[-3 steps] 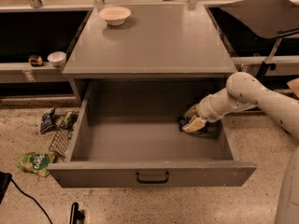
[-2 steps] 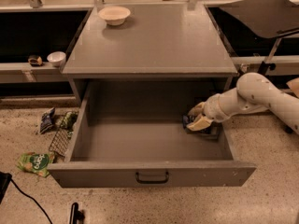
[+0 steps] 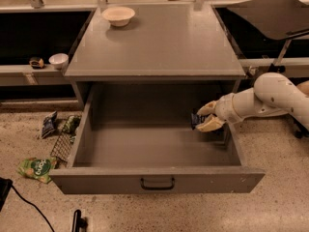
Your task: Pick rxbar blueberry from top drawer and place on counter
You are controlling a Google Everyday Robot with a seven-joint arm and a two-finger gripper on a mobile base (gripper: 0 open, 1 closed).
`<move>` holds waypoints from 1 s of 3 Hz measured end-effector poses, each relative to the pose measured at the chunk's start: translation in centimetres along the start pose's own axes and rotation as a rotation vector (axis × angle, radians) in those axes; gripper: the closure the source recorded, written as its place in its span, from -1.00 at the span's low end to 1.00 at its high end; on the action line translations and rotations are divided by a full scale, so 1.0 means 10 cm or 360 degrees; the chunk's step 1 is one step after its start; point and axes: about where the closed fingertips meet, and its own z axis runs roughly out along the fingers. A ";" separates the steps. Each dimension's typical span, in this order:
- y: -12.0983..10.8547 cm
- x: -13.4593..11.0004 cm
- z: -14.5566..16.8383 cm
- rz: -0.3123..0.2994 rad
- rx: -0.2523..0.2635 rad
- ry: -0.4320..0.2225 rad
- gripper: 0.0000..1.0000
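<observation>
The top drawer (image 3: 159, 175) is pulled wide open, a deep grey box with a black pull handle (image 3: 157, 183) on its front. My gripper (image 3: 205, 116) reaches in from the right, over the drawer's right side, and is shut on the rxbar blueberry (image 3: 195, 119), a small dark navy bar that shows between the pale fingertips (image 3: 209, 124). The bar is held above the drawer floor, near the right wall. The counter (image 3: 154, 40) is the flat grey top of the cabinet, above and behind the drawer.
A pale bowl (image 3: 118, 15) stands at the counter's back left. A small white cup (image 3: 58, 60) sits on the left shelf. A green snack bag (image 3: 37, 168), dark packets (image 3: 48, 124) and a wire rack (image 3: 62, 144) lie on the floor left of the drawer.
My gripper has lifted with the bar from the drawer floor and drawn toward the drawer's right wall. The drawer and the counter objects have not moved.
</observation>
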 end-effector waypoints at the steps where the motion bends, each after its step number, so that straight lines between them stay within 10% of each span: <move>1: -0.07 -0.23 -0.08 -0.0103 0.0033 -0.0069 1.00; 3: -0.25 -1.08 -0.67 -0.0507 0.0268 -0.0201 1.00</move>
